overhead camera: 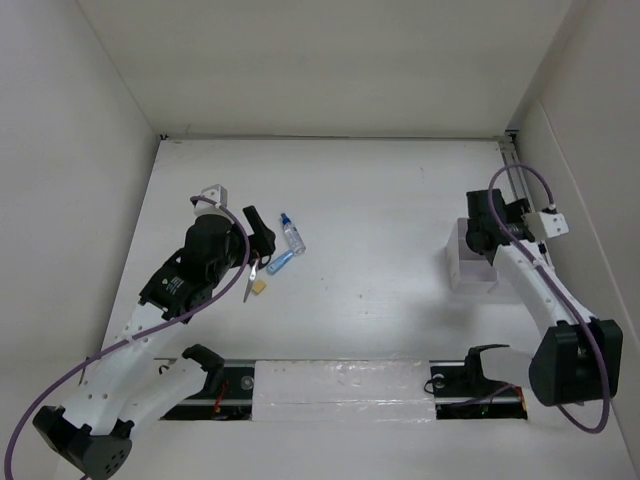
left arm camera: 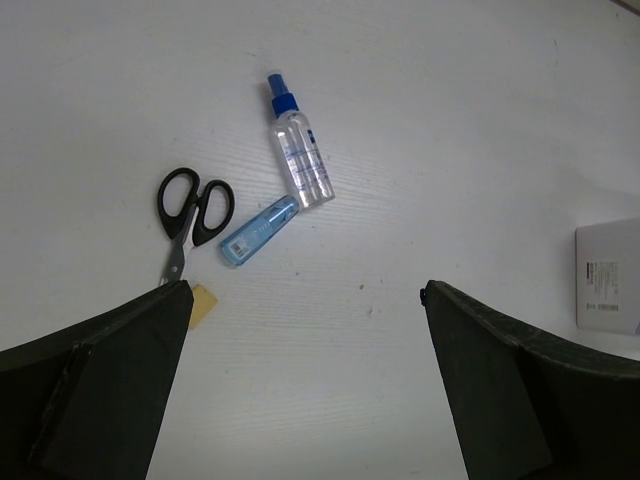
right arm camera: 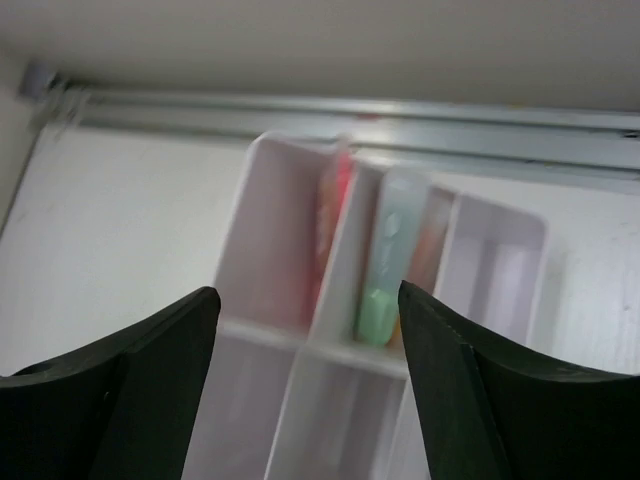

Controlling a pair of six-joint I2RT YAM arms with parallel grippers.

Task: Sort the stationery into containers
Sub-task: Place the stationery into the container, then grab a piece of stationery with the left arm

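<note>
My white table (overhead camera: 380, 200) carries a loose cluster in its left half. There are black-handled scissors (left arm camera: 186, 228) with a small yellow eraser (left arm camera: 204, 303) just beside their blades, and a blue-capped clear bottle (left arm camera: 300, 160) with a short blue tube (left arm camera: 256, 232) lying near it. The white divided organiser (overhead camera: 462, 270) sits close to the right edge.

Looked like a robotics lab booth, not anyone's home. Plain white walls (overhead camera: 330, 60) boxed in a white table (overhead camera: 380, 290). The left arm (overhead camera: 150, 330) and right arm (overhead camera: 540, 290) sat bolted at the near edge, trailing purple cables (overhead camera: 50, 393), and a metal rail (right arm camera: 350, 120) ran along the right wall.
</note>
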